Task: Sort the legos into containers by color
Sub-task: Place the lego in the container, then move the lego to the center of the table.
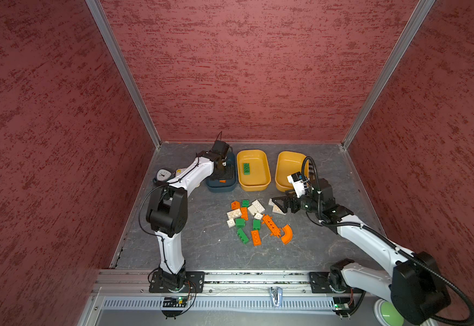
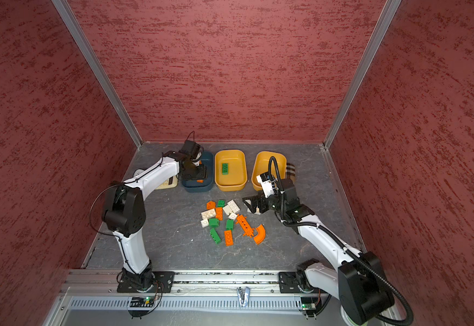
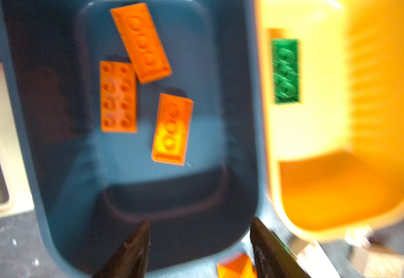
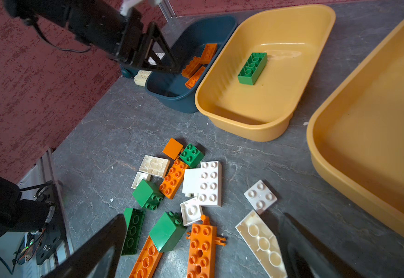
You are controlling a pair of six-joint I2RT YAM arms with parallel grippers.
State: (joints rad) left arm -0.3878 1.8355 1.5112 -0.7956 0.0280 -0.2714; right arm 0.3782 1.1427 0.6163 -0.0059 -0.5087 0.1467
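Note:
Three orange legos (image 3: 140, 43) lie flat in the dark teal container (image 3: 51, 144). My left gripper (image 3: 199, 223) hangs open just above that tub's near end (image 1: 220, 188), with nothing between its fingers. The middle yellow container (image 1: 254, 185) holds one green brick (image 1: 246, 168) (image 4: 252, 68). No brick shows in the right yellow container (image 1: 286, 161). Loose orange, green and white legos (image 1: 247, 220) lie in a pile on the floor, among them a long holed orange piece (image 4: 201, 250) and an orange arc (image 1: 286, 234). My right gripper (image 4: 203, 217) is wide open, low over the pile's right side near two white bricks (image 4: 260, 196).
A small teal clock (image 1: 162, 175) and a cream calculator (image 2: 168, 183) sit left of the teal tub, partly under the left arm. A checked object (image 2: 291, 170) lies to the right of the right tub. Red walls close three sides; a metal rail (image 1: 230, 278) runs along the front.

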